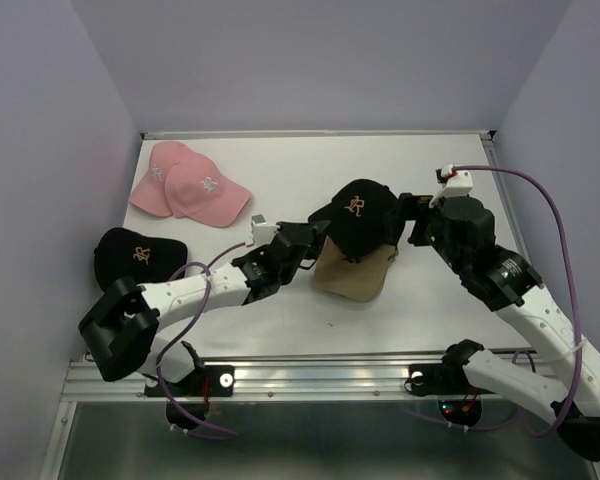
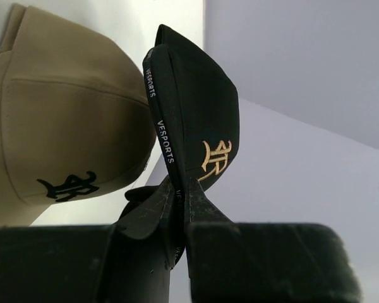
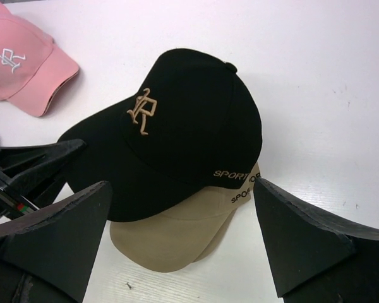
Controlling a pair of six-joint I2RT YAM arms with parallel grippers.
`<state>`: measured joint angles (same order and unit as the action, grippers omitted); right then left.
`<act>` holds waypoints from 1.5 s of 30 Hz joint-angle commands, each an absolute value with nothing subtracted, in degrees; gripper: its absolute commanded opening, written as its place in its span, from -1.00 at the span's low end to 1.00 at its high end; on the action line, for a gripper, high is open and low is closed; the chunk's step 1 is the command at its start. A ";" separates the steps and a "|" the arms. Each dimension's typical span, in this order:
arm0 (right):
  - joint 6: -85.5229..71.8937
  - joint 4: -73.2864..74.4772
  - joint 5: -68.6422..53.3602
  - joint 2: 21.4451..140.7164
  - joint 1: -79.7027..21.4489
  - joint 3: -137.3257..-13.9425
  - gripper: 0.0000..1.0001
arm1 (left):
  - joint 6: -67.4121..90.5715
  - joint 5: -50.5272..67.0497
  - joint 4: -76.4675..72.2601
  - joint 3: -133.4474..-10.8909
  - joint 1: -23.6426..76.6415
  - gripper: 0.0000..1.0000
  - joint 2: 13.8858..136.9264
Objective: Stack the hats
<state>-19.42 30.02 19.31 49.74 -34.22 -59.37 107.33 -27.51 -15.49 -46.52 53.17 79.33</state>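
Observation:
A black cap (image 1: 360,213) with a gold "R" is held in the air over two stacked tan caps (image 1: 352,277) at the table's middle. My left gripper (image 1: 313,238) is shut on this black cap's brim; the left wrist view shows the brim (image 2: 167,139) pinched edge-on between the jaws of the gripper (image 2: 181,186), with the tan cap (image 2: 63,126) beside it. My right gripper (image 1: 412,222) is open and empty just right of the stack; in its own view the gripper (image 3: 183,186) faces the black cap (image 3: 177,132) and the tan brims (image 3: 170,237). A second black cap (image 1: 138,255) lies at the left. Two pink caps (image 1: 192,190) overlap at back left.
The white table (image 1: 310,160) has side walls left and right and a back wall. A metal rail (image 1: 310,372) runs along the near edge. A purple cable (image 1: 540,200) loops off the right arm.

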 commanded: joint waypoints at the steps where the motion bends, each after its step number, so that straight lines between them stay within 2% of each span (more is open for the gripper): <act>1: -17.58 28.39 20.74 49.31 -34.80 -59.41 1.00 | 112.23 -31.38 -13.89 -48.34 54.67 -1.00 78.13; 15: -15.65 28.56 20.66 51.76 -34.80 -58.62 1.00 | 120.84 -34.80 -2.65 -51.50 58.44 -1.00 83.66; 22: -15.73 28.56 20.92 52.73 -34.80 -57.66 1.00 | 122.60 -31.82 2.17 -53.52 59.68 -1.00 86.92; 25: -16.26 28.56 20.74 52.91 -34.80 -57.13 1.00 | 122.70 -30.94 4.56 -53.44 59.77 -0.79 86.49; 29: -16.61 28.56 20.39 53.70 -34.80 -56.60 1.00 | 120.33 -30.76 6.59 -54.14 60.55 -0.06 85.43; 30: -16.61 28.56 20.48 53.79 -34.80 -56.60 1.00 | 119.89 -30.76 6.77 -54.14 60.90 0.30 85.17; 31: -16.70 28.56 20.39 53.88 -34.80 -56.51 1.00 | 119.53 -30.67 7.29 -54.05 61.60 0.46 84.82; 32: -16.79 28.56 20.39 53.96 -34.80 -56.51 1.00 | 118.92 -30.59 7.56 -53.97 61.87 0.75 84.64; 33: -16.96 28.56 20.39 53.88 -34.80 -56.60 1.00 | 118.74 -30.32 7.91 -53.79 62.22 0.84 84.29; 36: -17.40 28.48 20.22 53.79 -34.80 -56.43 1.00 | 117.78 -30.06 8.79 -53.18 62.84 0.98 83.15; 45: -18.89 28.04 18.55 56.68 -34.80 -57.65 1.00 | 110.58 -30.85 12.92 -53.52 63.54 0.98 79.28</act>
<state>-17.80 29.95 19.44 55.11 -34.24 -56.29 114.24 -28.86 9.10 -52.14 63.02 82.06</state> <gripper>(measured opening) 0.998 0.986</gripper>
